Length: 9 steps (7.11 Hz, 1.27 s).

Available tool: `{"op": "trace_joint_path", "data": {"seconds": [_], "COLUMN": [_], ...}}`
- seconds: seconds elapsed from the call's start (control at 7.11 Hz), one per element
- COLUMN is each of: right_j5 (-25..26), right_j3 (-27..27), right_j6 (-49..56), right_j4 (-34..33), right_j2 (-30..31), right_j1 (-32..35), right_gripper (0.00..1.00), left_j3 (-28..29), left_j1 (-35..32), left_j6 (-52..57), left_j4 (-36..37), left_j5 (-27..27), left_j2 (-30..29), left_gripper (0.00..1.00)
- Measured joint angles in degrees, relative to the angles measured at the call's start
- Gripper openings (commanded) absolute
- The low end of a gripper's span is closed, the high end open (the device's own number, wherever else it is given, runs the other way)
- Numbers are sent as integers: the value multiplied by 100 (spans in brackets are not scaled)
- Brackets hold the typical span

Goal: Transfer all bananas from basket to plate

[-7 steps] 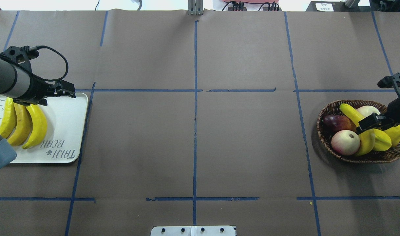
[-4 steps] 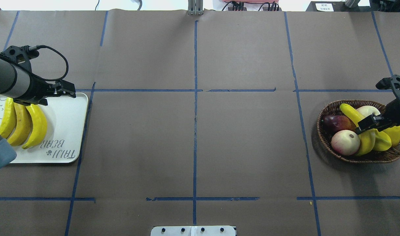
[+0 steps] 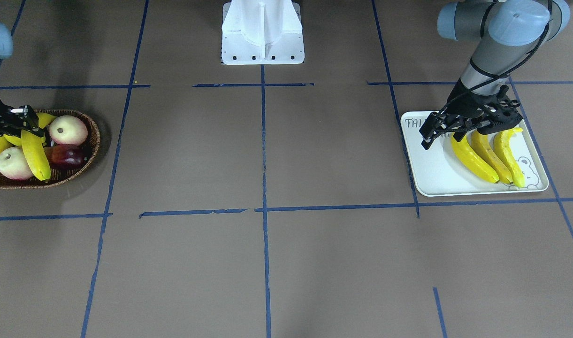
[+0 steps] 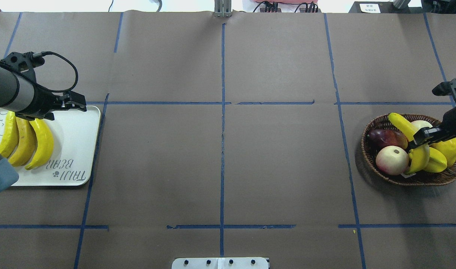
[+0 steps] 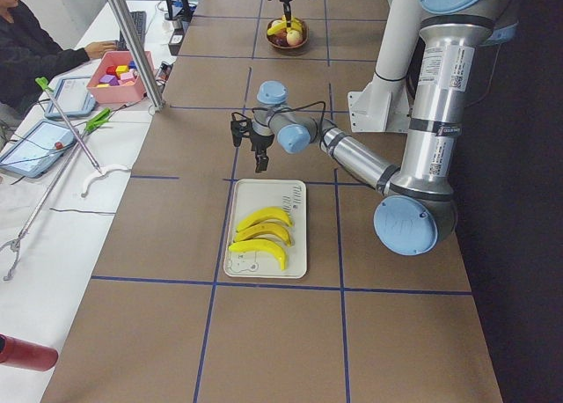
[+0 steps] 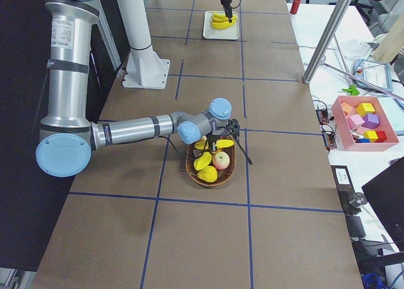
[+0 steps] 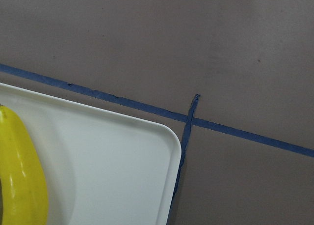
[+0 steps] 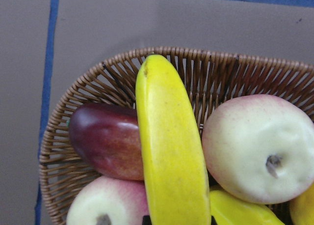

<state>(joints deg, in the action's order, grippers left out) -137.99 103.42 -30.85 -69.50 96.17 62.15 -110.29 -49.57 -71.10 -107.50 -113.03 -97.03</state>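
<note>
One long yellow banana (image 4: 401, 127) lies slanted across the brown wicker basket (image 4: 369, 157) at the table's right end. My right gripper (image 4: 422, 137) is shut on its middle. The right wrist view shows this banana (image 8: 169, 151) running up the centre, with a dark fingertip on each side at the bottom edge. Three bananas (image 4: 26, 142) lie side by side on the cream plate (image 4: 74, 149) at the left end. Above the plate's far right corner hangs my left gripper (image 4: 80, 105), open and holding nothing.
The basket also holds two pale peaches (image 4: 392, 160), a dark red fruit (image 4: 387, 137) and yellow-green starfruit (image 4: 435, 160). The robot's white base (image 3: 263, 33) stands at mid-table. A person (image 5: 26, 51) sits at a side bench, and a pink box of blocks (image 6: 366, 122) lies there.
My right gripper has shifted slightly with the banana, whose far end now sits a little higher over the basket rim. The left arm and the plate's bananas have not moved.
</note>
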Motion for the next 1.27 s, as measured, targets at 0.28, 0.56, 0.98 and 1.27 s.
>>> {"op": "trace_joint_path", "data": {"seconds": [0.28,0.56,0.98,1.27], "right_j5": [-328,-399,-311,437], "right_j3": [417,755,475,-26], "right_j6": [6,-17,-1205,-2808], "right_j4": [-72,-630,-1126,582], "right_j2": [21,-561,-2660,-3247], "right_j1": [495,480,-550,-1226], "right_gripper": [0,0,0,0], "left_j3": [-6,35,181,478], "left_j1": [6,32,364,545], "left_j6": [-8,-18,-843,-2091], "left_j4": [21,286,291,-907], "left_j5": [-4,3,-2,0], "left_j2": [-23,-301,-1202,-1616], "left_gripper": [100,100,100,100]}}
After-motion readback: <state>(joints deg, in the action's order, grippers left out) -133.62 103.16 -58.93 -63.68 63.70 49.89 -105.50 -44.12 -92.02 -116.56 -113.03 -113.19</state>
